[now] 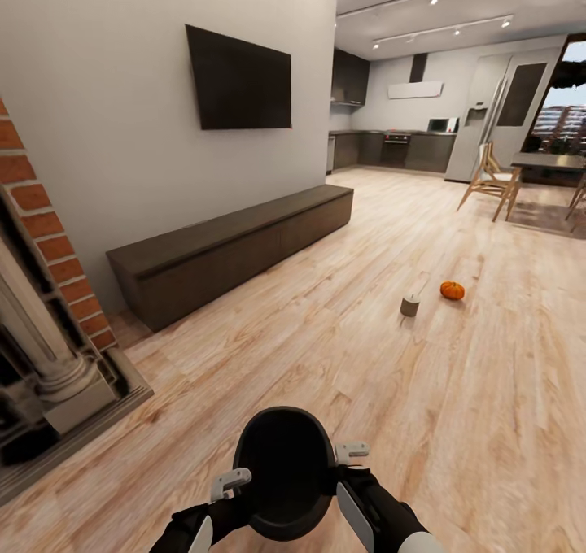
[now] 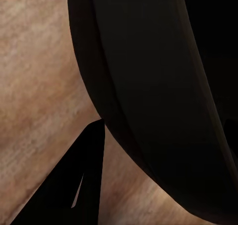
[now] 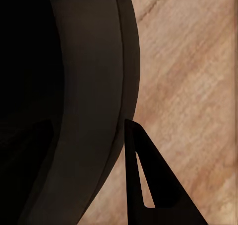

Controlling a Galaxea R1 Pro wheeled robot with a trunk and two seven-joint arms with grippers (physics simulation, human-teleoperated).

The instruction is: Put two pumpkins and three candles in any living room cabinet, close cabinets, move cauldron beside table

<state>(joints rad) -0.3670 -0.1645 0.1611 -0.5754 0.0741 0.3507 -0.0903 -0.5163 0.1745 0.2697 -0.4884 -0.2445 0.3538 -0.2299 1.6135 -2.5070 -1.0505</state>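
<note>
The black cauldron [image 1: 285,472] sits low at the near edge of the head view, pinched between both arms: the left gripper [image 1: 230,481] and the right gripper [image 1: 352,453] each grip its flared rim from opposite sides, so it seems to be carried rather than placed; no low grey table is in sight, so that step looks unfinished. Far to the right on the floor lie one pumpkin [image 1: 452,290] and, just beside it on its left, a candle [image 1: 410,305]; neither is in the cabinet [image 1: 236,248], which runs along the left wall under the TV [image 1: 238,81] with all its fronts flush and shut. Most of the task appears left to do. The cauldron is matte, smooth and round-bellied; the pumpkin is a glossy, ribbed, flattened ball; the candle a squat, dull stub; the cabinet a dark, grained, handle-less wood box; the floor [image 1: 456,407] pale knotty planks.
</note>
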